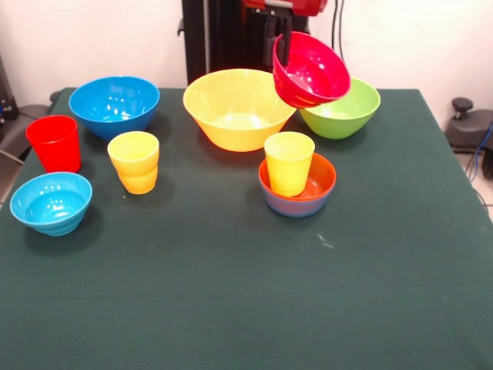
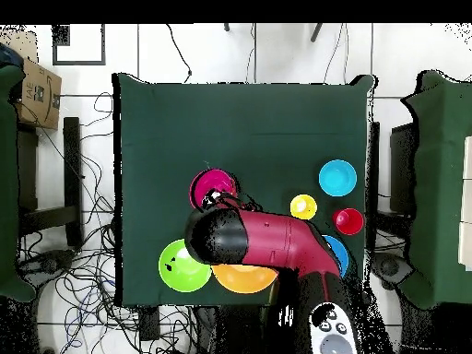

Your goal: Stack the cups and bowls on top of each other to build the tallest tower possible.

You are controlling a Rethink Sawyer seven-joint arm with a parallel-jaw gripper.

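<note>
Front view: a yellow cup (image 1: 289, 163) is seen standing in an orange-red bowl (image 1: 298, 186). Above them, a crimson bowl (image 1: 310, 70) is held tilted aloft, its rim pinched by the gripper (image 1: 283, 46). Lowering onto a stack is judged next.

You see the arm (image 2: 277, 241) from overhead as a thick, rounded crimson tube with a glossy black bulbous joint at one end. Its lower link is black, capped by a pale grey plate with dark round marks, perhaps buttons. Facing the robot, a black pedestal (image 1: 223, 38) shows.
</note>
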